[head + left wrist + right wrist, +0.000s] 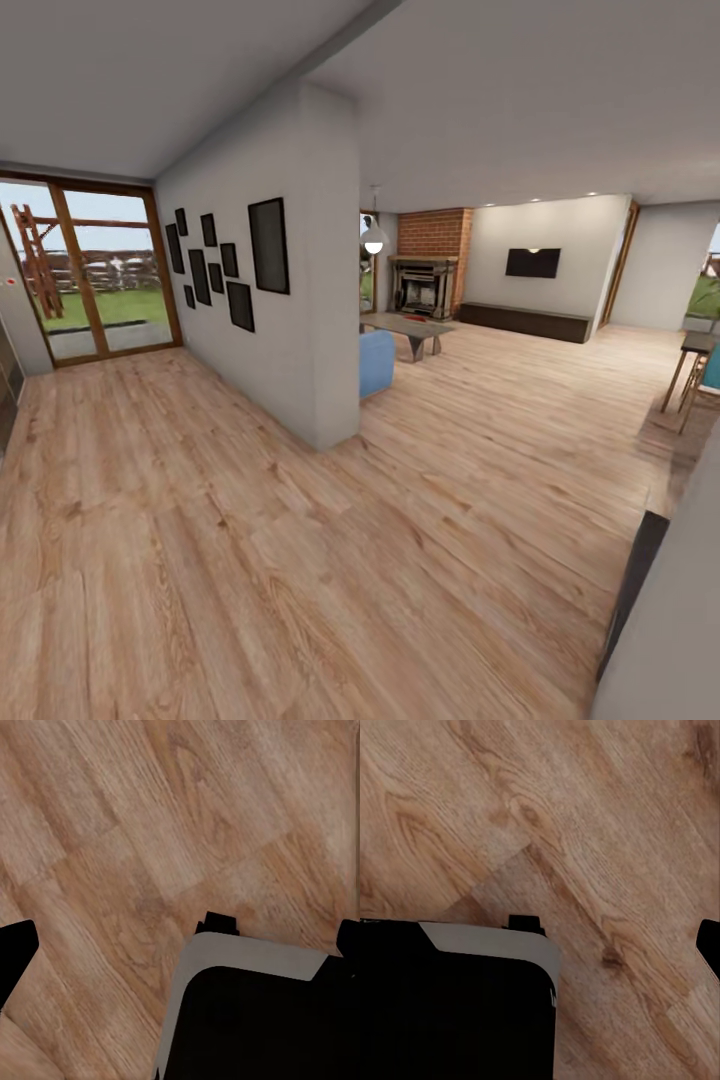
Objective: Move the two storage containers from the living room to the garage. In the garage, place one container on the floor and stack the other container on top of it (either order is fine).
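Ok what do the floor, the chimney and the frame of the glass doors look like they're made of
The floor looks like light wood plank, matte, with visible grain, knots and board seams. The chimney over the fireplace reads as red brick, though its mortar lines are too small to be sure. The frame of the glass doors seems to be warm brown wood; its finish can't be judged.

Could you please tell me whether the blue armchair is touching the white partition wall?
Cannot tell. In the head view the blue armchair sits right beside the partition wall, whose corner hides the near edge, so neither contact nor gap shows.
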Tool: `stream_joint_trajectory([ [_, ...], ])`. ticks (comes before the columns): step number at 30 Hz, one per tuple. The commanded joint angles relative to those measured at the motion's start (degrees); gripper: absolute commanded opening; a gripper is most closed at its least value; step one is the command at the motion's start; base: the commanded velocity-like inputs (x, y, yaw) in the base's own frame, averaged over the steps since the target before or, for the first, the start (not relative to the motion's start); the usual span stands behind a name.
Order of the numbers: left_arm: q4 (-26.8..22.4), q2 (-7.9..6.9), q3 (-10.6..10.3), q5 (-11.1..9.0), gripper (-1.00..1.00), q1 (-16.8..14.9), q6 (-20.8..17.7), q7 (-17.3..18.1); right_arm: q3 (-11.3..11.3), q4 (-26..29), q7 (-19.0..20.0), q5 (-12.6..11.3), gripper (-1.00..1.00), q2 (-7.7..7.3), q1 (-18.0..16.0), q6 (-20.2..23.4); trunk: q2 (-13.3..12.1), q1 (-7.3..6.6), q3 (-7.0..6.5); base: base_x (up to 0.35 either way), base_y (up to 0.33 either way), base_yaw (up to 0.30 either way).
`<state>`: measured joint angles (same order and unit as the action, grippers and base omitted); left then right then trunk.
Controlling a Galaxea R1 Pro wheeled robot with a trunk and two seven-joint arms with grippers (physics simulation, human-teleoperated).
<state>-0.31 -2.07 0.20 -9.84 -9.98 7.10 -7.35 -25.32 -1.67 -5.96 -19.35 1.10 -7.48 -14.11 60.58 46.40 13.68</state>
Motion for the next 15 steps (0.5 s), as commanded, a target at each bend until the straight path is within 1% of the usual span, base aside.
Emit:
stream_joint_trajectory([
  [1, 0.0, 0.00, 0.0, -0.4, 1.00, 0.0, 0.2, 0.0, -0.5, -0.2, -0.1, -0.4, 1.00, 0.04, -0.1, -0.3, 0.0, 0.04, 0.07, 0.326, 0.000, 0.000],
  [15, 0.0, -0.04, 0.0, -0.4, 1.00, 0.0, 0.2, 0.0, -0.5, -0.2, -0.1, -0.4, 1.00, -0.04, -0.1, -0.4, 0.0, 0.04, 0.07, 0.326, 0.000, 0.000],
])
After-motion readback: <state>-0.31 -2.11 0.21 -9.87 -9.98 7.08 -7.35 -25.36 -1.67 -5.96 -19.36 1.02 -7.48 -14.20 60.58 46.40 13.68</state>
